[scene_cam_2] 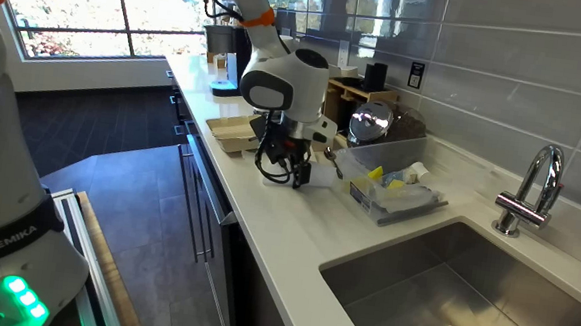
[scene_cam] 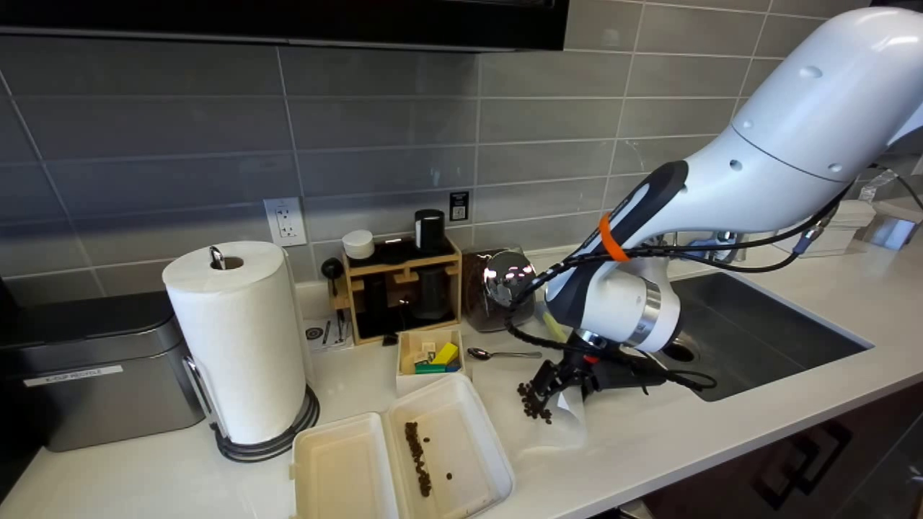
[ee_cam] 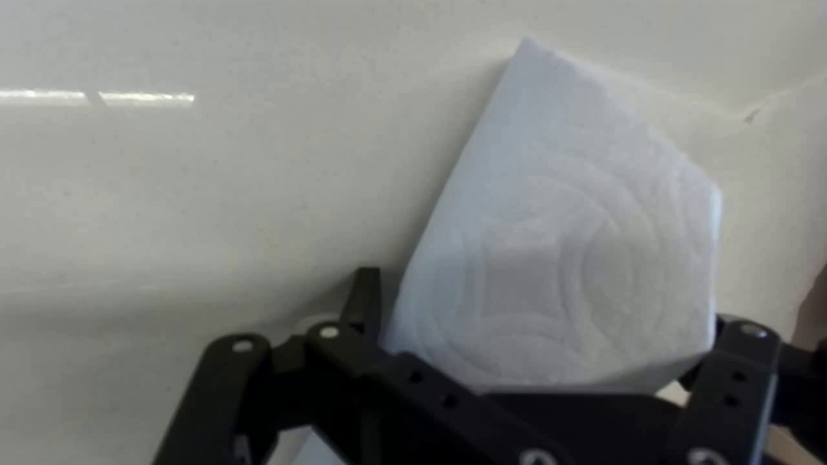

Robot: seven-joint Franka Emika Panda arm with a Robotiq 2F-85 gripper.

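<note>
Tool (ee_cam: 548,297) straddles paper towel (ee_cam: 568,213), long axis pointing up-right in wrist view.

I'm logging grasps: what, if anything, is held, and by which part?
Nothing is held: the gripper stands open, with a white paper towel between its jaws.

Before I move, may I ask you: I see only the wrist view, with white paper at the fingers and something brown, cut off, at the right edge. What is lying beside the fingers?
Observer: In an exterior view, a heap of dark beans lies close by the fingers; I cannot tell whether they touch.
Operator: Thank you, I will be careful. Is there also some container nearby?
Observer: Yes, in an exterior view an open white box stands on the counter, with a row of similar beans inside.
</note>
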